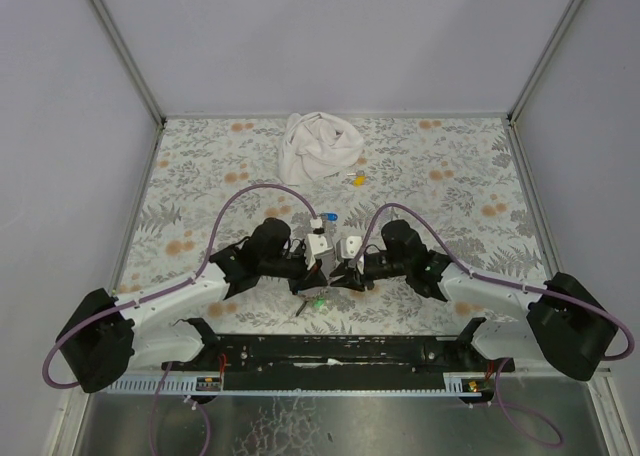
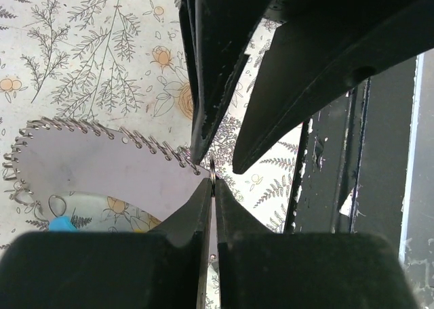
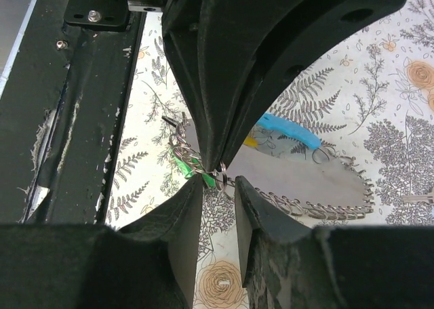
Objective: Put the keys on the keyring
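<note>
My two grippers meet tip to tip over the middle of the table. The left gripper [image 1: 318,259] [image 2: 213,177] is shut on the thin metal keyring [image 2: 213,169] [image 3: 222,174], held edge-on. The right gripper [image 1: 340,266] [image 3: 220,187] stands open, one fingertip on either side of that ring. A green-capped key [image 3: 184,165] [image 1: 320,303] lies right by its left fingertip, tangled with small rings. The grey strap [image 2: 102,167] [image 3: 298,177], edged with a row of small rings, trails away from the ring. A blue-capped key [image 3: 288,131] [image 1: 328,219] lies beyond it.
A crumpled white cloth [image 1: 318,146] sits at the back of the flowered table, with a small yellow piece [image 1: 357,179] in front of it. The black base rail [image 1: 330,351] runs along the near edge. Grey walls enclose the sides and back.
</note>
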### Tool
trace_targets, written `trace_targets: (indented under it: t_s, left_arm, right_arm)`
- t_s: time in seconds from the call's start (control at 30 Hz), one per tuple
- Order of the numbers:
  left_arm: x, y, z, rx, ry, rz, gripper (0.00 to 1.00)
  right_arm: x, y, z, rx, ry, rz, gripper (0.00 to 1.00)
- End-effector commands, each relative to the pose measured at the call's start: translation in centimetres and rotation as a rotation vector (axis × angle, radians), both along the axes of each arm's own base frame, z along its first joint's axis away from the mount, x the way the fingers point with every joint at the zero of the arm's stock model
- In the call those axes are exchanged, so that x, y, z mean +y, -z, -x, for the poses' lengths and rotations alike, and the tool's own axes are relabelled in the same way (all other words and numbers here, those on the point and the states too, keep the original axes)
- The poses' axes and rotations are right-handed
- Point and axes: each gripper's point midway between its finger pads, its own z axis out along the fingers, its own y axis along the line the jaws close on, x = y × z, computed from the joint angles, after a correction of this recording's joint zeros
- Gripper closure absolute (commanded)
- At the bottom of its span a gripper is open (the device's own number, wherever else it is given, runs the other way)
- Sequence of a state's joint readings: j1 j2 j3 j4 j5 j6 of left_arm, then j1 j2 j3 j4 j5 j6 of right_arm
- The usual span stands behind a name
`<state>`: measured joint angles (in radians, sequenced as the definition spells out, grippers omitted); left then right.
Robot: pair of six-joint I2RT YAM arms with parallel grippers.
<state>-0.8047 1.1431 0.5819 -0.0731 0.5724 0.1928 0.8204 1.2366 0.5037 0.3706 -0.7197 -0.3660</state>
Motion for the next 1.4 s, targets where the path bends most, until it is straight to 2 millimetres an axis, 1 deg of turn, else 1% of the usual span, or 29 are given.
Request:
trace_targets:
  t_s: [0.0,0.07,0.2,0.27,0.33,0.37,0.43,0.5,0.53,0.6,0.7,0.73,0.8,0.87,1.03,1.1,1.23,1.37]
  left_arm:
    - [-1.1,-2.5,0.1,-0.051,0.056,0.066,1.00]
    - [-1.1,-2.5,0.3,-0.050,0.065,0.071,1.00]
    - [-1.2,-2.6,0.6,-0.050,0.082,0.084,1.00]
    - [-1.2,-2.7,0.6,-0.053,0.083,0.090,1.00]
    - [-1.2,-2.9,0.5,-0.063,0.074,0.099,1.00]
    - [-1.1,-3.0,0.3,-0.072,0.059,0.105,0.98]
    - [-0.9,-3.2,-0.1,-0.094,0.016,0.129,0.94]
    - [-0.6,-3.7,-0.7,-0.122,-0.037,0.172,0.81]
    - [-0.3,-3.9,-1.0,-0.132,-0.071,0.201,0.77]
    - [0.4,-4.6,-1.6,-0.148,-0.125,0.280,0.75]
    - [1.9,-6.0,-2.2,-0.150,-0.220,0.425,0.72]
    - [2.4,-6.7,-2.4,-0.161,-0.249,0.485,0.70]
    - [3.4,-7.5,-2.2,-0.170,-0.291,0.578,0.67]
    - [4.1,-8.2,-2.1,-0.183,-0.311,0.644,0.65]
    - [4.9,-8.8,-2.3,-0.198,-0.358,0.735,0.63]
    - [5.3,-9.9,-2.2,-0.227,-0.360,0.798,0.62]
    - [5.5,-10.9,-1.8,-0.260,-0.335,0.856,0.62]
    - [5.6,-11.0,-1.7,-0.275,-0.327,0.879,0.62]
  right_arm:
    - [1.3,-2.4,-0.5,-0.053,-0.033,-0.068,0.68]
    - [1.4,-2.4,-0.6,-0.052,-0.030,-0.073,0.70]
    - [1.6,-2.7,-0.7,-0.057,-0.025,-0.088,0.78]
    - [1.6,-2.9,-0.7,-0.060,-0.024,-0.097,0.86]
    - [1.6,-3.1,-0.8,-0.060,-0.019,-0.104,0.99]
    - [1.6,-3.2,-0.8,-0.058,-0.014,-0.109,1.00]
    - [1.6,-3.6,-0.9,-0.064,0.005,-0.131,1.00]
    - [1.4,-4.5,-1.3,-0.081,0.048,-0.176,1.00]
    - [1.4,-5.0,-1.5,-0.088,0.068,-0.205,1.00]
    - [1.5,-6.4,-1.8,-0.106,0.096,-0.281,1.00]
    - [1.6,-7.4,-2.3,-0.099,0.137,-0.350,1.00]
    - [1.6,-7.7,-2.4,-0.105,0.145,-0.372,1.00]
    - [1.5,-8.5,-2.6,-0.106,0.169,-0.426,1.00]
    - [1.4,-9.5,-2.8,-0.114,0.188,-0.483,1.00]
    - [1.7,-11.9,-2.8,-0.128,0.177,-0.605,1.00]
    - [1.8,-12.7,-2.8,-0.136,0.173,-0.646,1.00]
    - [2.0,-13.2,-2.8,-0.130,0.162,-0.684,1.00]
    - [2.1,-13.3,-2.5,-0.109,0.144,-0.701,1.00]
